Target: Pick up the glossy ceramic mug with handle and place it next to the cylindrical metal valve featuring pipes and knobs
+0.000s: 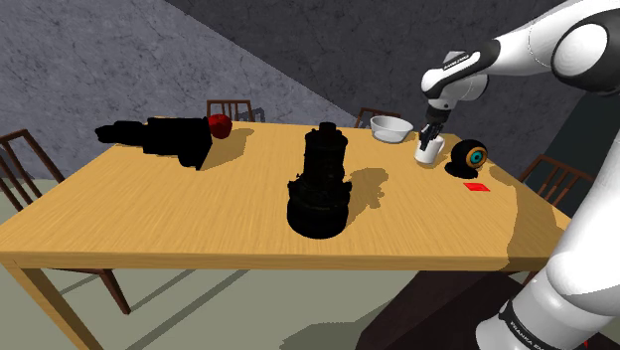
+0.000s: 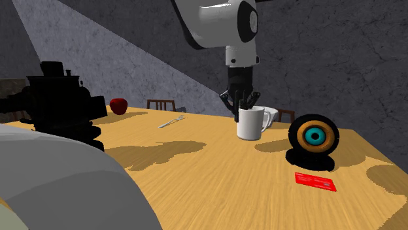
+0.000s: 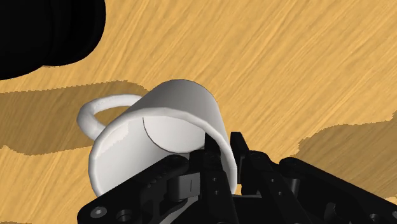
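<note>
We log one gripper (image 2: 244, 103): jaws nearly together, pinching the white mug (image 2: 250, 125) by its rim wall, one finger inside, one outside.

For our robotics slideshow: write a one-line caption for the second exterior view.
Black gripper clasps the rim of the white mug on a wooden table, red card nearby.

Red apple (image 1: 220, 124), white bowl (image 1: 391, 126), red card (image 1: 477, 186)

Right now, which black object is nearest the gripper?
The round black disc with the orange-teal ring, beside the gripper and mug; the tall valve and long black object sit farther off.
</note>
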Action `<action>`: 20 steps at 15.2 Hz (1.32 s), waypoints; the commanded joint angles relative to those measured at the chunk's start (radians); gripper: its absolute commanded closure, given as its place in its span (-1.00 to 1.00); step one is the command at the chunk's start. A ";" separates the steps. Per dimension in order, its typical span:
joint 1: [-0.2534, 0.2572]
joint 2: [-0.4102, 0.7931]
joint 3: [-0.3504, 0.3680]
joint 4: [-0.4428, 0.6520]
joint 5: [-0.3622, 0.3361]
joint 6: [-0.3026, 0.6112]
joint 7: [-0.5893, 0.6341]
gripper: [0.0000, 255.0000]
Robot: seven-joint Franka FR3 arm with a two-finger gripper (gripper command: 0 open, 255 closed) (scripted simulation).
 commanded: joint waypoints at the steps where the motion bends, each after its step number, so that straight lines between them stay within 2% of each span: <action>1: 0.000 -0.012 -0.002 0.014 -0.007 -0.025 0.002 1.00; 20: 0.006 -0.074 -0.009 0.199 -0.042 -0.265 0.024 1.00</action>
